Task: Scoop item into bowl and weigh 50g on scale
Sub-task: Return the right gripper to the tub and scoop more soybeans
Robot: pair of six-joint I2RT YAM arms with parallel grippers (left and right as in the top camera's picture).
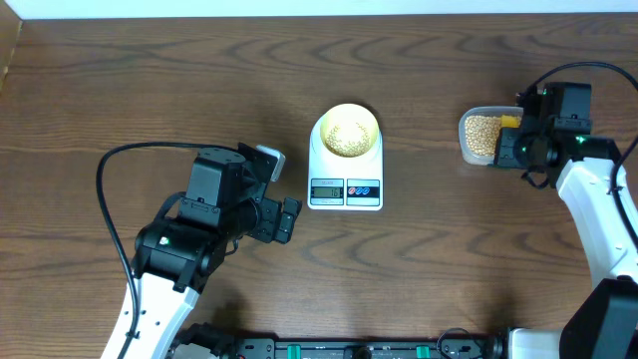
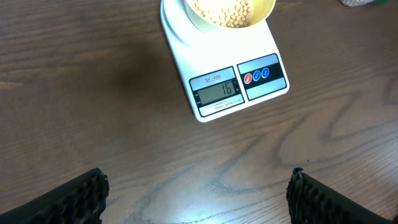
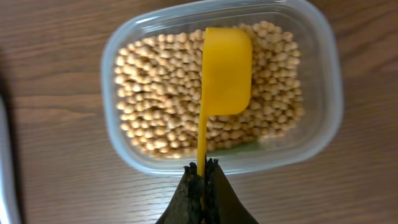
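The white scale (image 1: 345, 172) stands at mid-table with the pale-yellow bowl (image 1: 346, 130) on its platform, holding some tan beans (image 1: 347, 138). In the left wrist view the scale (image 2: 233, 84) shows 16 on its display, and the bowl (image 2: 227, 14) is cut off at the top. My right gripper (image 3: 203, 171) is shut on the handle of a yellow scoop (image 3: 225, 71), whose head is turned on edge over the beans (image 3: 161, 93) in the clear container (image 3: 323, 93). My left gripper (image 2: 198, 196) is open and empty, above the table to the left of the scale.
The clear container (image 1: 479, 136) of beans sits at the right, under my right arm (image 1: 598, 214). My left arm (image 1: 194, 234) lies left of the scale with its black cable looping across the wood table (image 1: 150, 90).
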